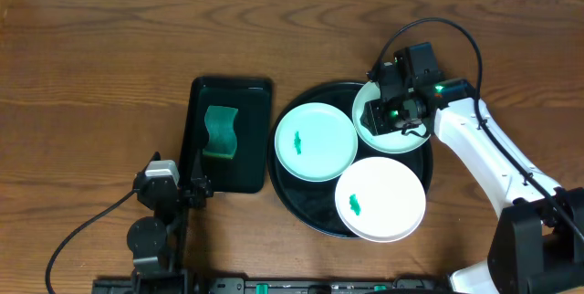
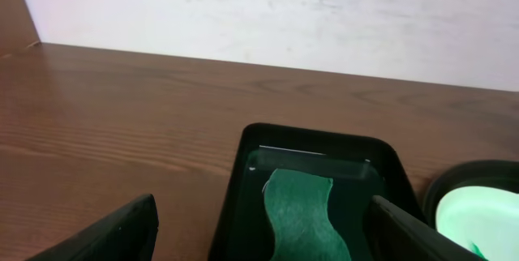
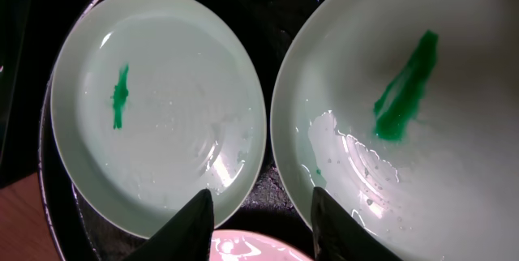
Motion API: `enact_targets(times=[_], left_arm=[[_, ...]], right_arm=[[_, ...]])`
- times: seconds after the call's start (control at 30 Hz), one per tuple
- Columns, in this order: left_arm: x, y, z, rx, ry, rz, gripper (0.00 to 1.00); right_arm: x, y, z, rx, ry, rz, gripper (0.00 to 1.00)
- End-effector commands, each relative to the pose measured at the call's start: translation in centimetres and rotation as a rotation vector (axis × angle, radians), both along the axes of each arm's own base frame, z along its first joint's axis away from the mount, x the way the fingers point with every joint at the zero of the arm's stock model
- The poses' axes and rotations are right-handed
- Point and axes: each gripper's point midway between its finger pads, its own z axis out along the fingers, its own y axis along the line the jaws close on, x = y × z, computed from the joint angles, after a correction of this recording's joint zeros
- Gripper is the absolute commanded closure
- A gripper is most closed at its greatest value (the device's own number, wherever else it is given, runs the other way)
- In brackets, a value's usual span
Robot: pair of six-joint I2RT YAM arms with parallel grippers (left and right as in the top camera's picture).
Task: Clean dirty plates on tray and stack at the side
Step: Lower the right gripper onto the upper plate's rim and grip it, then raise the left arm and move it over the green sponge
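The round black tray [image 1: 294, 201] holds three plates. A mint plate [image 1: 315, 141] with a green smear lies at its left. A white plate [image 1: 380, 198], smeared near its left rim, lies at the front. A second mint plate [image 1: 370, 132] sits at the back right, partly hidden under my right gripper [image 1: 394, 114]. The right wrist view shows both mint plates [image 3: 162, 115] [image 3: 422, 107], each smeared green. The right gripper [image 3: 261, 192] is open above the gap between them, holding nothing. My left gripper [image 1: 193, 187] is open and empty at the front left.
A dark green rectangular tray [image 1: 255, 102] left of the black tray holds a green wavy sponge [image 1: 220, 132]. The left wrist view shows that sponge [image 2: 300, 212] just ahead of the left gripper [image 2: 263, 202]. Bare wooden table surrounds both trays.
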Motion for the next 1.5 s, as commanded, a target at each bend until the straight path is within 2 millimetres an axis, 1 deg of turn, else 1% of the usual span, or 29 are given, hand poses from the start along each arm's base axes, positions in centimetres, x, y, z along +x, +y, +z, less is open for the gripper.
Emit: enact_targets(times=[0.0,0.07,0.1,0.17,0.3,0.47,0.6,0.8,1.03,1.17,1.27,1.37,1.4,1.47], left_arm=[[-0.1,-0.4,0.2,-0.056,0.002,-0.018,0.19],[-0.2,-0.4,1.8,-0.101,-0.029,-0.013,0.19],[-0.3,-0.4,3.1,-0.134,-0.056,-0.011,0.19],[-0.7,-0.5,5.2,-0.170,-0.084,-0.010,0.19],[-1.8,-0.9,8.2,-0.207,-0.082,-0.025,0.19],[-3.1,-1.2,11.0,-0.216,-0.011,-0.028,0.19],[-3.5,-1.3,13.4,-0.223,0.053,-0.021,0.19],[-3.3,-1.2,16.7,-0.228,0.176,-0.010,0.19],[-1.4,-1.0,19.4,-0.207,0.354,-0.003,0.19],[-0.4,-0.9,19.9,-0.186,0.472,-0.005,0.19],[0.2,-0.9,19.2,-0.176,0.595,-0.007,0.19],[0.3,-0.9,16.9,-0.195,0.761,0.003,0.19],[0.1,-0.9,15.4,-0.205,0.853,0.009,0.19],[-0.3,-0.9,13.0,-0.220,0.994,0.017,0.19]], right_arm=[[-0.4,0.6,-0.3,-0.004,0.008,0.015,0.62],[-0.4,0.6,-0.3,-0.004,0.008,0.015,0.62],[-0.4,0.6,-0.3,-0.004,0.008,0.015,0.62],[-0.4,0.6,-0.3,-0.004,0.008,0.015,0.62],[-0.4,0.6,-0.3,-0.004,0.008,0.015,0.62],[-0.4,0.6,-0.3,-0.004,0.008,0.015,0.62],[-0.4,0.6,-0.3,-0.004,0.008,0.015,0.62],[-0.4,0.6,-0.4,-0.004,0.008,0.015,0.61],[-0.4,0.6,-0.4,-0.008,0.007,0.014,0.61],[-0.4,0.6,-0.4,-0.008,0.007,0.014,0.61],[-0.4,0.6,-0.4,-0.008,0.007,0.014,0.60],[-0.4,0.6,-0.4,-0.008,0.007,0.014,0.60],[-0.4,0.6,-0.4,-0.008,0.007,0.014,0.60],[-0.4,0.6,-0.4,-0.008,0.007,0.014,0.60]])
